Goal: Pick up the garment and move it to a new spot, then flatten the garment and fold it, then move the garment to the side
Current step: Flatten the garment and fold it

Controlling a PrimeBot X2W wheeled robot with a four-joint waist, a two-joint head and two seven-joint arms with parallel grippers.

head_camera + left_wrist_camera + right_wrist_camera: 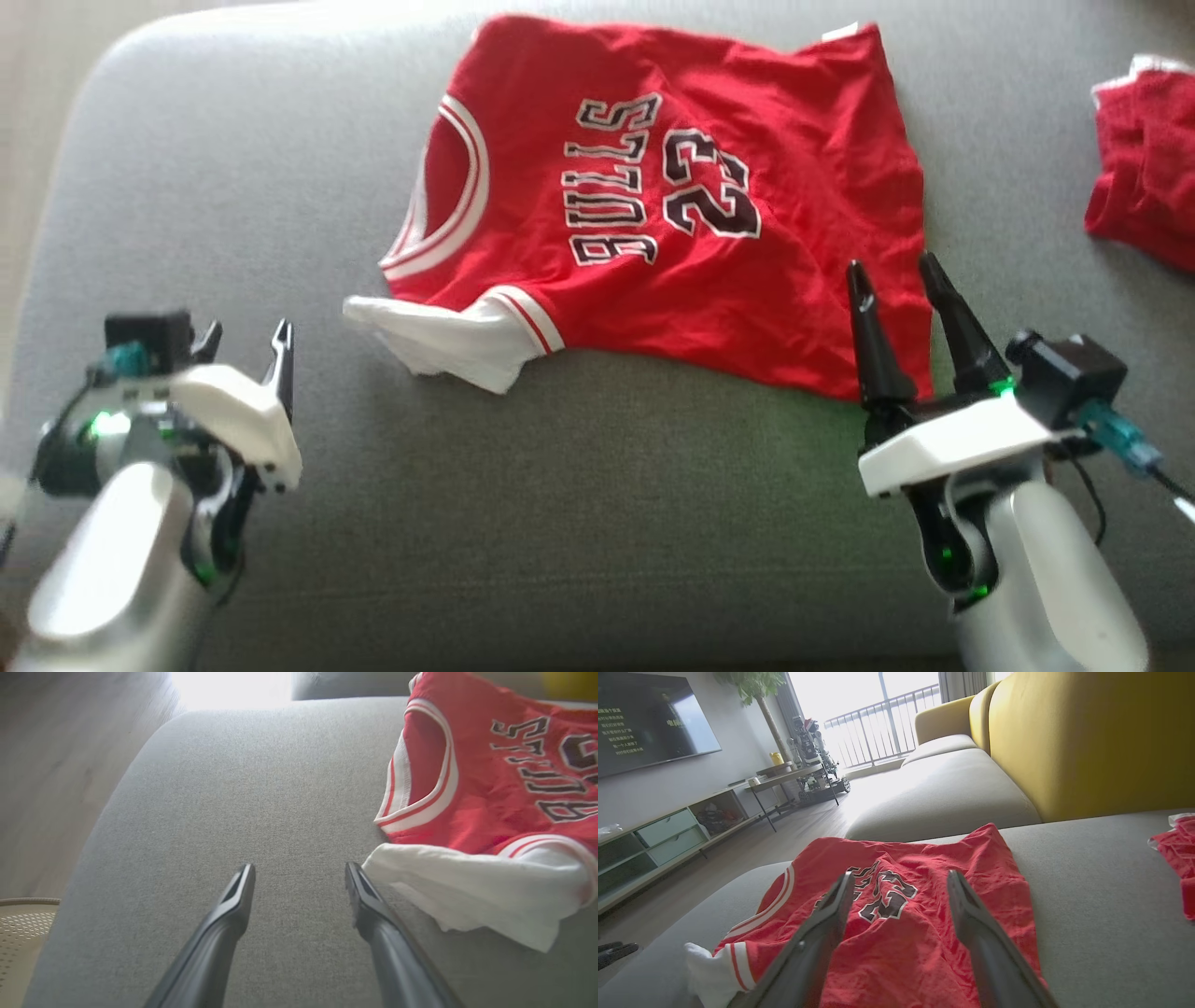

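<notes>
The red jersey [691, 205] lies printed side up on the grey seat [560, 485], towards its far side, wrinkled but mostly spread. The neck opening faces the seat's rounded left end, the hem faces right. A white piece [448, 341] sticks out at the near left corner. It may be a sleeve or a lining, and the blur does not let me say which.

There is bare grey seat on three sides. A wide stretch runs from the neck to the left edge, where the floor [46, 788] begins, and a broad strip lies along the near side. A narrower gap separates the hem from a second red cloth [1144, 168] at the right. Behind the seat rises a yellow sofa back [1087, 742].

The right gripper [892, 266] is at the jersey's near right corner. Its jaws stand wide and hold nothing, and their tips lie over the red fabric [896, 952]. I cannot tell whether they touch it.

The left gripper [247, 331] is over bare seat, left of the white piece and apart from it. Its jaws are also spread wide and empty [300, 868].
</notes>
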